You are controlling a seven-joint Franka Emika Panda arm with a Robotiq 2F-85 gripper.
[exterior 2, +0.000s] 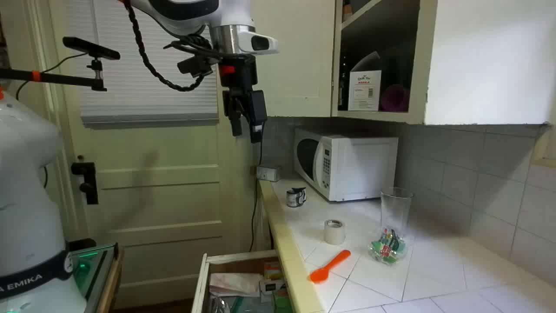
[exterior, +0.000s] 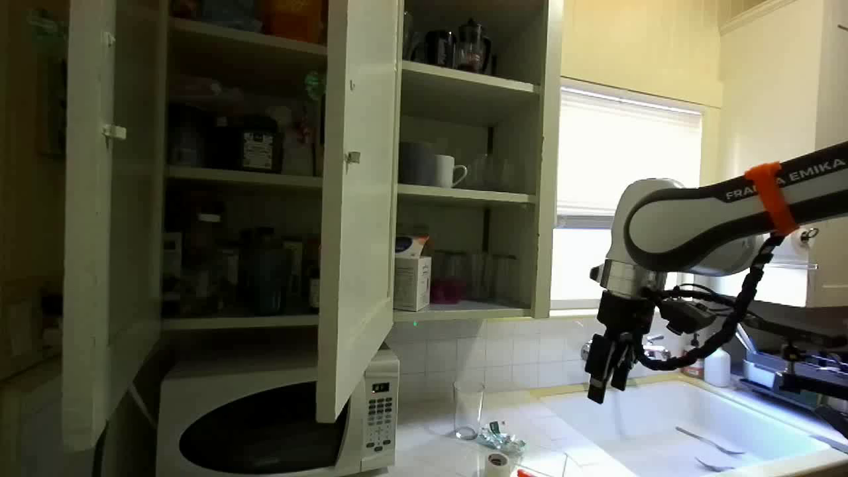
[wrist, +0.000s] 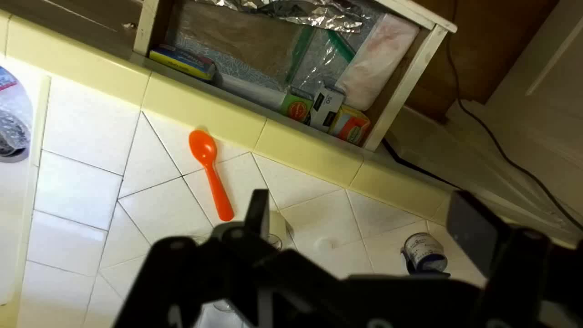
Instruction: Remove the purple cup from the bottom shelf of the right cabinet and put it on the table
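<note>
Purple cup, qty 1, sits on bottom shelf of right cabinet, seen in both exterior views, not in my wrist view. 1 white box stands just beside it at 9 o'clock, w/ 1 door swung out beyond. My gripper: approx. 4 o'clock of cup in an exterior view, fingers spread, nothing held. Only there I see 2 utensils in sink. On table: 1 orange spoon, 1 white roll, 1 tall glass.

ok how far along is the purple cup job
Done: the right cabinet stands open. In hand: nothing; the gripper is open and empty. Left: grasping the purple cup, which is on the bottom shelf, removing it and setting it on the table.
</note>
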